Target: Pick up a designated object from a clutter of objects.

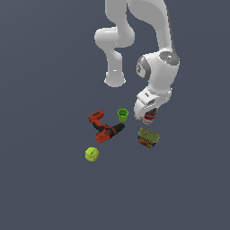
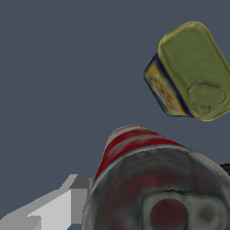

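Hand [image 1: 149, 117] down over the can [image 1: 150, 117].
The can sits between the cup [image 1: 122, 115] and the olive tin [image 1: 148, 137], close to the tin. In the wrist view its dark lid [image 2: 168, 193] fills the foreground with one finger [image 2: 58, 209] just beside its wall; contact is unclear, so I cannot tell the grip. The drill [image 1: 104, 128] and ball [image 1: 91, 154] lie apart.

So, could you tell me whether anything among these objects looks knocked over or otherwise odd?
Only the power drill stands out: it lies on its side rather than upright. The green cup sits upright, the flat tin rests flat beside the soup can, and nothing looks spilled or damaged.
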